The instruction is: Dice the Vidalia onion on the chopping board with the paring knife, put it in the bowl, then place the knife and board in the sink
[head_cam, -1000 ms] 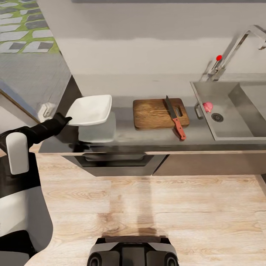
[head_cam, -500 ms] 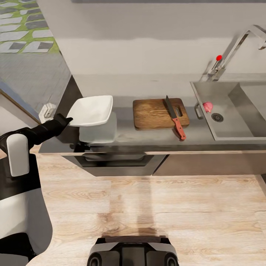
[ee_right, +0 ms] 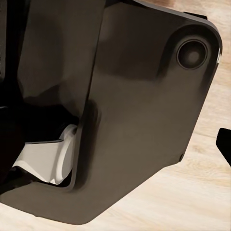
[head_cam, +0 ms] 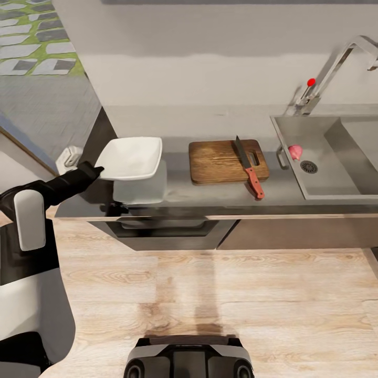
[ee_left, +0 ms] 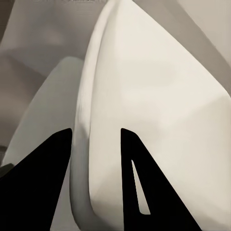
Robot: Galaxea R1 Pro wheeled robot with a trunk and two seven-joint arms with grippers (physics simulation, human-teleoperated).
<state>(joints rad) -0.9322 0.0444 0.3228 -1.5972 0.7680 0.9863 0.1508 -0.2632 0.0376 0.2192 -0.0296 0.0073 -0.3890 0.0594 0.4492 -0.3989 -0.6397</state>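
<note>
1. Head view: the left gripper (head_cam: 97, 170) pinches the near-left rim of the bowl (head_cam: 131, 156) and holds it lifted over the left end of the countertop (head_cam: 210, 194), its pale reflection showing below. Judging by the task, the bowl is being repositioned; to do it well, keep the rim level, move it toward the board (head_cam: 227, 160) without bumping it, and set it down flat before letting go. The knife (head_cam: 249, 168) lies across the board's right end, handle overhanging toward the robot. The onion (head_cam: 295, 151) sits in the sink (head_cam: 336, 186) beside the drain, well apart from the left gripper, with board and knife between them.

2. Left wrist view: the two dark fingers (ee_left: 43, 183) straddle the bowl's (ee_left: 163, 120) rim, one outside the wall and one inside, closed on it. The grip sits right at the edge, so I judge a quick swing could tilt the bowl.

3. Right wrist view: the camera faces a dark panel of the robot's body (ee_right: 139, 110) over wood floor (ee_right: 202, 192). One fingertip shows at the frame's edge; whether the right gripper is open or closed cannot be told. Onion, knife and board stay out of its reach for now.
</note>
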